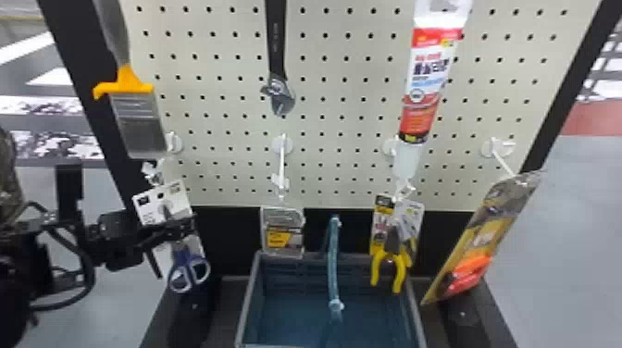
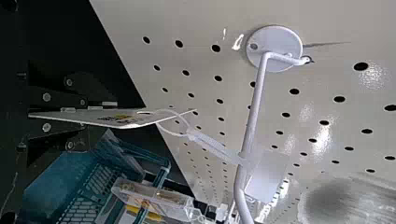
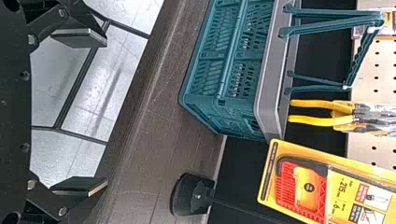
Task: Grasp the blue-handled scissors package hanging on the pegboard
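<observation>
In the head view my left gripper (image 1: 185, 226) is across the middle of the scissors package (image 1: 162, 203), above the blue handles (image 1: 187, 270). From the left wrist view, my left gripper (image 2: 91, 114) is shut on the white card of the package (image 2: 135, 122), which is seen nearly edge-on. A clear tie (image 2: 212, 143) joins the card's top to the white hook (image 2: 252, 107), so the package still hangs there. My right gripper (image 3: 95, 112) stands open with nothing between its fingers, off the front of the dark shelf.
A teal basket (image 1: 296, 319) with a raised handle stands on the dark shelf (image 3: 154, 107). A paintbrush (image 1: 139, 122) hangs above the scissors. A small clear package (image 1: 282, 231), yellow-handled pliers (image 1: 391, 268) and an orange-and-yellow package (image 1: 481, 240) hang to the right.
</observation>
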Robot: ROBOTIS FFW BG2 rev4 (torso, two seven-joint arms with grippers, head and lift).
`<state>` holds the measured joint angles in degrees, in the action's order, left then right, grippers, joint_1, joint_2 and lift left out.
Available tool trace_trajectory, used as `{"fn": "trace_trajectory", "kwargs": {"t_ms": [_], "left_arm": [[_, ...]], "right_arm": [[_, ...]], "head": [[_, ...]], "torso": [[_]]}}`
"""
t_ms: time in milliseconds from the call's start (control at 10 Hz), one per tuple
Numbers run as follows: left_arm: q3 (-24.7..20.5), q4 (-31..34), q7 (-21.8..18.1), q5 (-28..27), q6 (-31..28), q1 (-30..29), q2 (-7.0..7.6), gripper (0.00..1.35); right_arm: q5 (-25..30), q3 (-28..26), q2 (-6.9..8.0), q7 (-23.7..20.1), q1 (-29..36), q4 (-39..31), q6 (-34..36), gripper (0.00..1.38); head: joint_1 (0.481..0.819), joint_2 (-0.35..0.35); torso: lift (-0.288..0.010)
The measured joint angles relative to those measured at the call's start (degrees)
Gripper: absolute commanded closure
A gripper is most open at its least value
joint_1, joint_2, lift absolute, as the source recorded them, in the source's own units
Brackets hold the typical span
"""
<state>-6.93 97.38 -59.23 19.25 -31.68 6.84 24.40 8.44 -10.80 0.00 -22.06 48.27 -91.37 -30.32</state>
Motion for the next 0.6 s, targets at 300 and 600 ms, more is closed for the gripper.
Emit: {"fn": "trace_trajectory", "kwargs": {"t_ms": [300,600], "left_arm": [[-0.1,0.1,0.1,0.4,-0.1,-0.2,0.03,1.21],[-0.2,0.3,0.2,0.8,-0.1,-0.4,0.04,1.21]], "right_arm": [[0.0,0.0,0.0,0.0,0.0,0.0,0.0,0.23],[0.0,0.0,0.0,0.0,0.0,0.2,0.0,0.23]], "head": [[0.549,0.0],[0.549,0.0]], "torso": [[-0.1],[-0.1]]}}
